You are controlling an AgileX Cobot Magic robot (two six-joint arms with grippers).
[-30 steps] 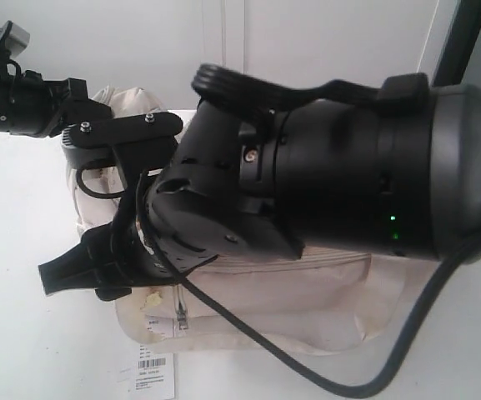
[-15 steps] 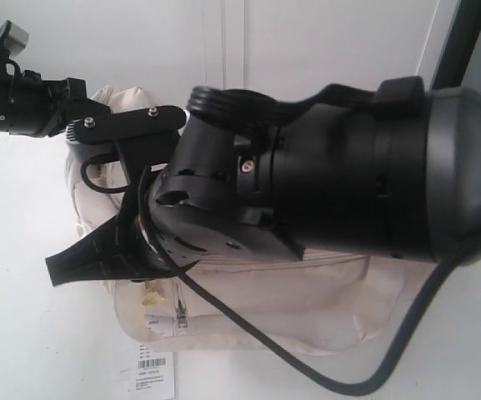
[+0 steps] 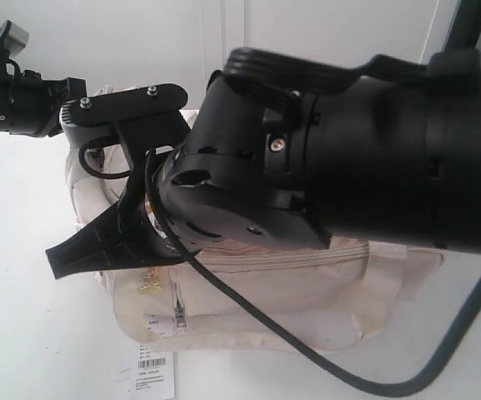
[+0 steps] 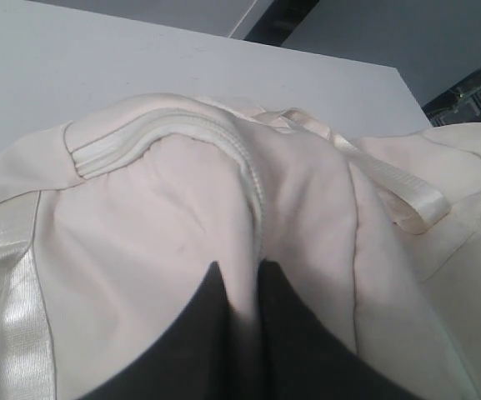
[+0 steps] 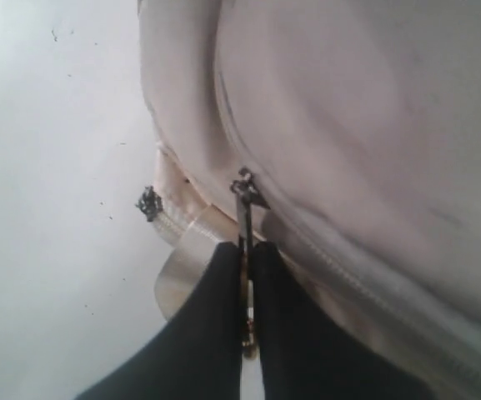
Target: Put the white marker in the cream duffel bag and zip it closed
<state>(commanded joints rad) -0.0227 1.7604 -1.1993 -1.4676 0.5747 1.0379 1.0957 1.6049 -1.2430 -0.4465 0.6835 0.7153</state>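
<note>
The cream duffel bag point(image 3: 307, 287) lies on the white table, largely hidden by my right arm. In the right wrist view my right gripper point(image 5: 245, 248) is shut on the metal zipper pull point(image 5: 243, 193) of the bag's top zipper, which runs closed behind it. My left gripper point(image 4: 238, 271) is shut on a fold of the bag's cream fabric point(image 4: 182, 225) beside the curved zipper end point(image 4: 173, 132). A glossy handle point(image 4: 407, 196) lies across the bag. The white marker is not in view.
A white barcode tag point(image 3: 152, 371) lies on the table in front of the bag. A front pocket zipper pull point(image 3: 178, 313) and a small gold charm point(image 3: 148, 286) hang on the bag's front. My right arm's cable point(image 3: 307, 358) loops over the bag. A white wall stands behind.
My right arm has shifted up and to the right, with its fingers rising slightly. More of the bag's front and its zipper seam now shows below the arm. The left arm stays put.
</note>
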